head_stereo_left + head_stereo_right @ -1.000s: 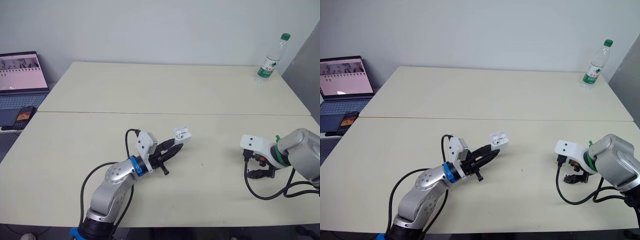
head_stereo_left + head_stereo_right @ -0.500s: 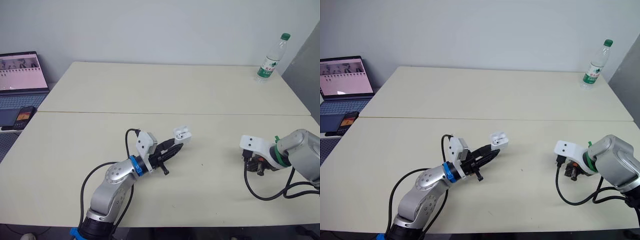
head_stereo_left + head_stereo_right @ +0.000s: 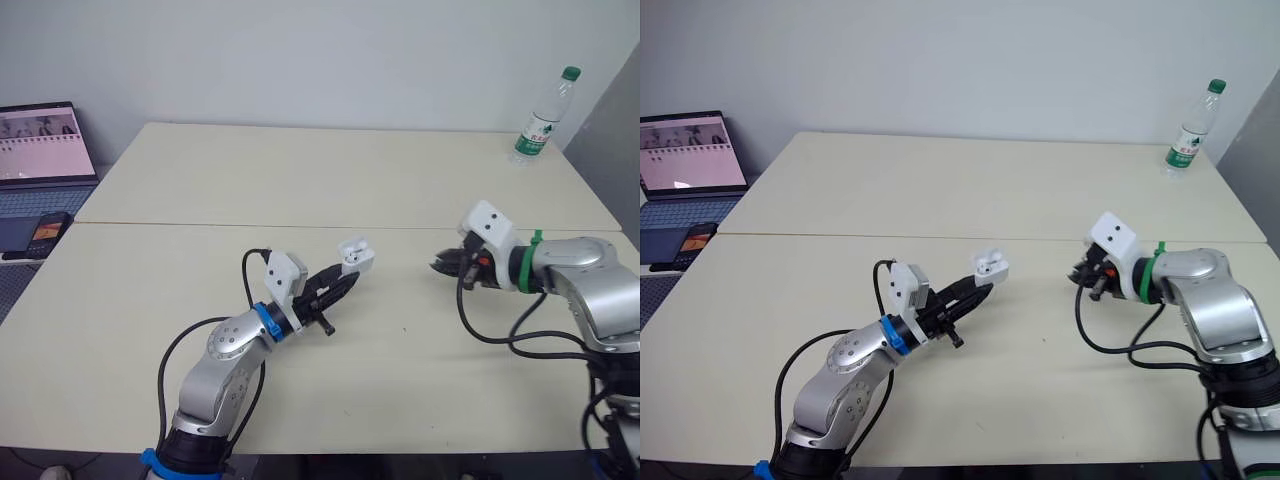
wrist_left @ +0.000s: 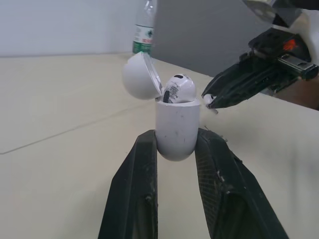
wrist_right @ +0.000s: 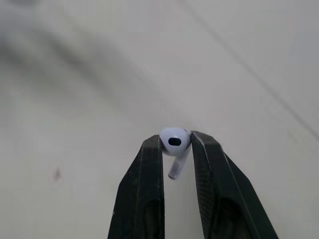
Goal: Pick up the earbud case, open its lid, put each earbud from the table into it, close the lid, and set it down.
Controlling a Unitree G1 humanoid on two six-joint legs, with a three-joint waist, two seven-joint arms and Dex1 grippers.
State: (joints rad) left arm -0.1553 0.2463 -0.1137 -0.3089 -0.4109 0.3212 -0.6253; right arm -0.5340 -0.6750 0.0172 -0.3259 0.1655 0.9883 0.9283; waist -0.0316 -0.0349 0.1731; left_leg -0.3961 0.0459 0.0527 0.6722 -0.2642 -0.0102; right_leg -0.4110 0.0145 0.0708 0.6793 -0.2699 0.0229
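Tabletop (image 3: 300, 180); right end effector (image 5: 176, 137) nips earbud (image 5: 174, 143), left (image 4: 178, 135) case (image 4: 175, 124), perhaps aloft.

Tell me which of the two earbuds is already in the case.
The earbud sitting in the open earbud case held by the left end effector; the other earbud is pinched in the right end effector.

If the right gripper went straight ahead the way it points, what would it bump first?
Probably the bare table top. The right gripper, holding a small white earbud, points slantwise down at it, though depth is hard to judge.
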